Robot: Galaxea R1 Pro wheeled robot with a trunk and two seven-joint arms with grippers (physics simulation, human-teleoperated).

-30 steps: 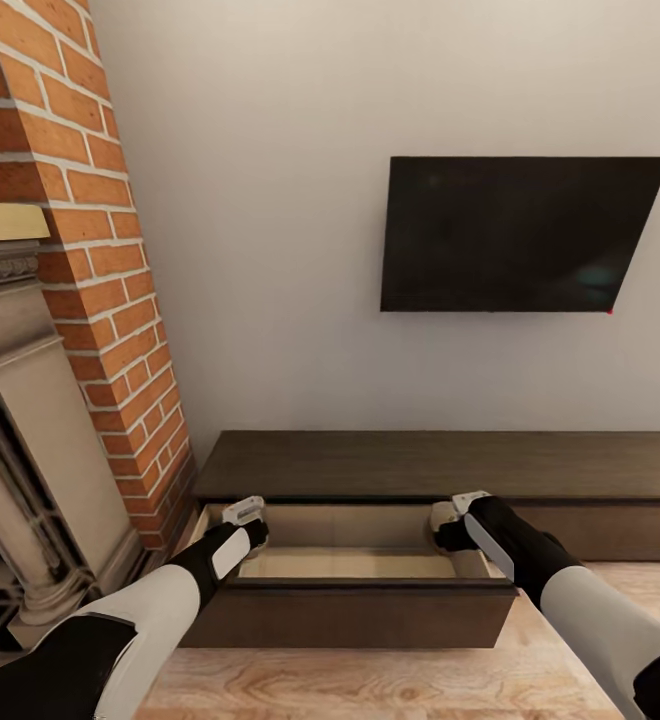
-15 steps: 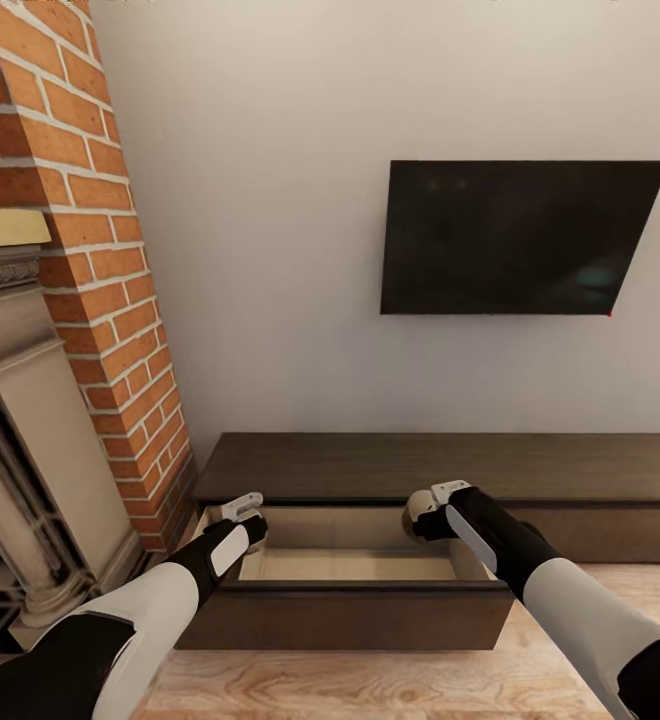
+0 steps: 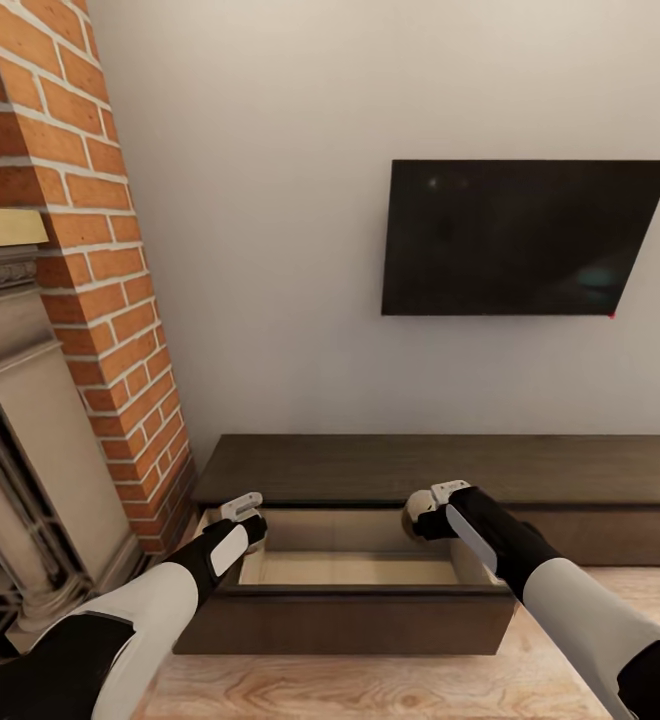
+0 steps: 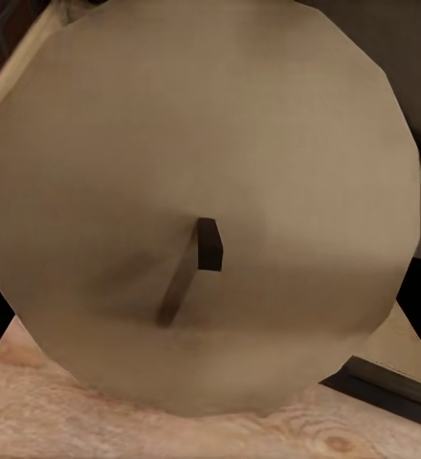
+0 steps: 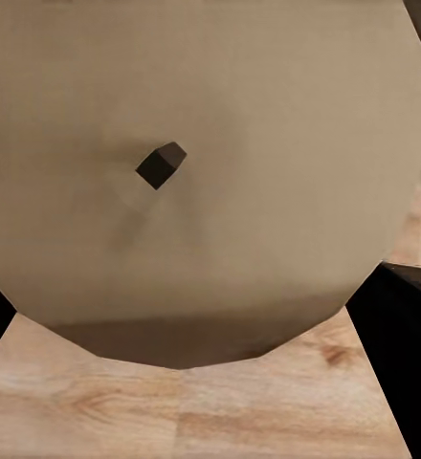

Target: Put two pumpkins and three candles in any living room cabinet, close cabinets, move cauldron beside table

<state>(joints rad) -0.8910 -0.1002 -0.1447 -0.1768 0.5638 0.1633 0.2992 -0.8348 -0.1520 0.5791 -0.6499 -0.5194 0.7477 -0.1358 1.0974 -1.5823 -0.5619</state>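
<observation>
The long, low dark-brown wooden cabinet stands against the pale wall beneath a black wall-mounted television, with a red brick chimney column at its left end. Its left drawer is pulled open, showing a pale wood inside. The left pincer hovers over the drawer's left end, clenched on a stubby tan-brown candle whose flat top and short dark wick face the left wrist camera. The right pincer hangs over the drawer's right part, grasping a second tan candle, seen the same way from the right wrist. Light wooden floor lies in front of the drawer.
</observation>
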